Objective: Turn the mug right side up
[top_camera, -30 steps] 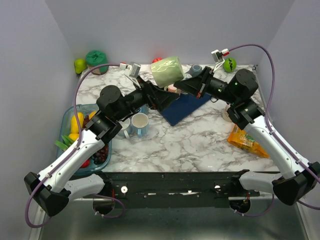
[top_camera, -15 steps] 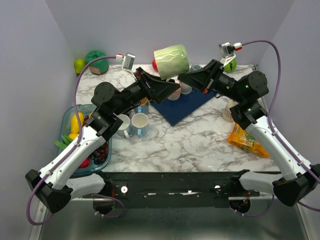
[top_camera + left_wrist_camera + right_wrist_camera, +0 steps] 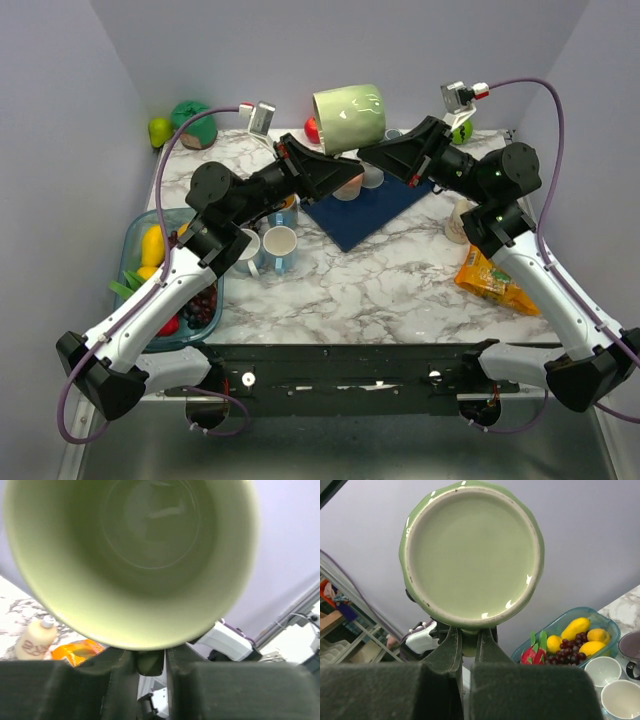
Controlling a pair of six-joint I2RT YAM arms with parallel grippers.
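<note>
The green mug [image 3: 350,115] hangs in the air above the back of the table, lying on its side between my two arms. Its open mouth [image 3: 135,555] faces the left wrist camera, and its flat base [image 3: 472,555] faces the right wrist camera. My left gripper [image 3: 350,176] [image 3: 150,655] is shut from below on the dark green handle under the rim. From the other side, my right gripper [image 3: 368,153] [image 3: 468,632] is shut on that same handle under the base.
A blue mat [image 3: 365,207] with several small cups lies under the mug. Two white cups [image 3: 280,246] stand left of centre, beside a fruit tray [image 3: 150,270]. An orange packet [image 3: 490,282] and a bottle [image 3: 462,222] sit at the right. Green toys [image 3: 192,118] line the back wall.
My right arm has lifted the mug higher and tipped it further onto its side. My left gripper, open a second ago, has closed on the handle.
</note>
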